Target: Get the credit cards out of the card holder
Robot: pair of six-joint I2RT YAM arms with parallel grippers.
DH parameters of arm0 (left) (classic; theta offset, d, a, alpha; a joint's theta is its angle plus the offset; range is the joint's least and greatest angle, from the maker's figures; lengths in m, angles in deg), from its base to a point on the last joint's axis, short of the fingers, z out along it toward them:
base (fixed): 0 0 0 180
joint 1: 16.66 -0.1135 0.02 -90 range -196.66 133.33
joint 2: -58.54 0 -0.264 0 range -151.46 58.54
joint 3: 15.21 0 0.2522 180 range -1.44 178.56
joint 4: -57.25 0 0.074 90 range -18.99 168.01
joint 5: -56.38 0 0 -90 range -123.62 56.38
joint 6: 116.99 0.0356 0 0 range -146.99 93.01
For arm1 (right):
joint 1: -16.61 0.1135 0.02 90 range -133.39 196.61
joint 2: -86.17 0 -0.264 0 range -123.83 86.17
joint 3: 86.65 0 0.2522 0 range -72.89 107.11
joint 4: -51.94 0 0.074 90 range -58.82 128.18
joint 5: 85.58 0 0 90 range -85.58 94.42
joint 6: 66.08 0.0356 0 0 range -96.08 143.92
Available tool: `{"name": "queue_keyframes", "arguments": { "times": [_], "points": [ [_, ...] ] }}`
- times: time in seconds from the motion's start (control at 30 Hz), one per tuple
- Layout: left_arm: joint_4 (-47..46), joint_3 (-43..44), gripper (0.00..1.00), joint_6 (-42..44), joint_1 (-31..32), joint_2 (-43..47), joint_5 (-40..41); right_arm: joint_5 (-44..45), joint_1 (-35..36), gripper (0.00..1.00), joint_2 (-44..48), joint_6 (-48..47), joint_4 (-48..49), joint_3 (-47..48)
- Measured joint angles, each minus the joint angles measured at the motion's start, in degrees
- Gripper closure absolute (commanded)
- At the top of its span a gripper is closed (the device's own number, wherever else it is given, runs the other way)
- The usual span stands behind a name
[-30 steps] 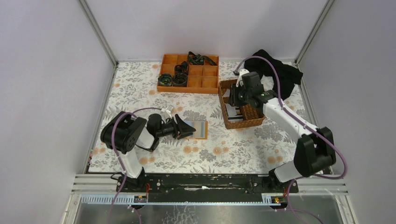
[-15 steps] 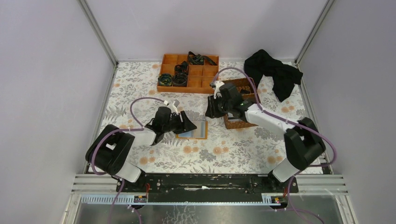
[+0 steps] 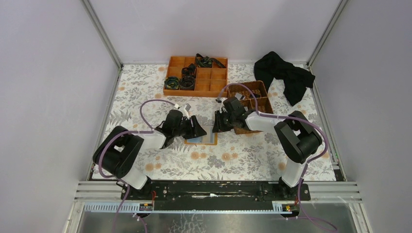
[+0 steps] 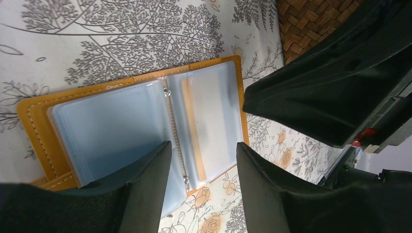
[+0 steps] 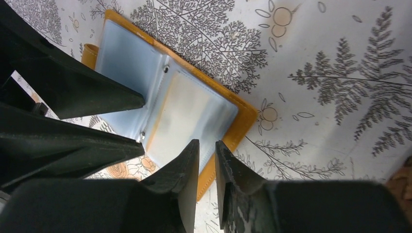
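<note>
The card holder (image 3: 203,137) lies open on the flowered cloth, orange rim around pale blue-grey sleeves; it also shows in the left wrist view (image 4: 145,116) and the right wrist view (image 5: 170,107). My left gripper (image 3: 196,131) is open and hovers low over the holder's left page and spine (image 4: 204,145). My right gripper (image 3: 217,125) is nearly shut with a thin gap and nothing in it, low over the holder's right edge (image 5: 207,141). I cannot make out any card clearly through the cloudy sleeves.
A brown wicker basket (image 3: 265,94) stands just right of the right gripper. An orange compartment tray (image 3: 170,92) with black items is at the back. A black cloth (image 3: 284,75) lies at the back right.
My right arm has swung left from the wicker basket down to the holder's right edge. My left gripper has stayed over the holder.
</note>
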Motion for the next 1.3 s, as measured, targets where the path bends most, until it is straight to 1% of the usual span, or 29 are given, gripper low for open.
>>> {"name": "queue_keyframes", "arguments": {
  "times": [0.33, 0.67, 0.8, 0.97, 1.1, 1.13, 1.17, 1.2, 1.23, 1.27, 1.3],
  "points": [
    [-4.39, 0.83, 0.42, -2.14, 0.59, -3.96, -4.85, -0.96, 0.57, 0.79, -1.86, 1.42, 2.49, -0.09],
    [-5.03, 0.83, 0.43, -3.48, 0.96, -4.17, -7.41, -2.34, 0.57, 0.81, -3.30, 2.43, 5.05, -0.09],
    [-4.98, 0.83, 0.43, -3.52, 0.96, -4.17, -7.45, -0.15, 0.61, 0.81, -1.95, 2.01, 2.62, -0.07],
    [-5.18, 0.83, 0.43, -4.02, 0.96, -4.17, -7.91, 3.61, 0.39, 0.81, 2.78, 0.61, -2.45, -0.07],
    [-5.90, 0.83, 0.43, -4.66, 0.96, -4.35, -8.79, 5.25, -0.09, 0.82, 4.70, -0.04, -3.34, -0.76],
    [-6.12, 0.83, 0.43, -4.76, 0.96, -4.50, -8.87, 5.53, -0.20, 0.79, 4.72, -0.15, -3.39, -1.09],
    [-6.25, 0.83, 0.43, -4.92, 0.96, -4.66, -8.90, 5.60, -0.26, 0.73, 4.68, -0.20, -3.43, -1.51],
    [-6.40, 0.83, 0.43, -4.98, 0.96, -4.83, -8.90, 5.57, -0.31, 0.60, 4.57, -0.20, -3.69, -1.90],
    [-6.51, 0.83, 0.43, -5.07, 0.96, -5.01, -8.92, 5.42, -0.31, 0.52, 4.35, -0.20, -3.82, -2.27],
    [-6.62, 0.83, 0.43, -5.11, 0.96, -5.22, -8.94, 5.09, -0.31, 0.50, 4.00, 0.00, -3.80, -2.45],
    [-6.73, 0.83, 0.43, -5.14, 0.96, -5.38, -8.94, 4.39, -0.31, 0.50, 3.52, 0.13, -3.61, -2.67]
  ]
}}
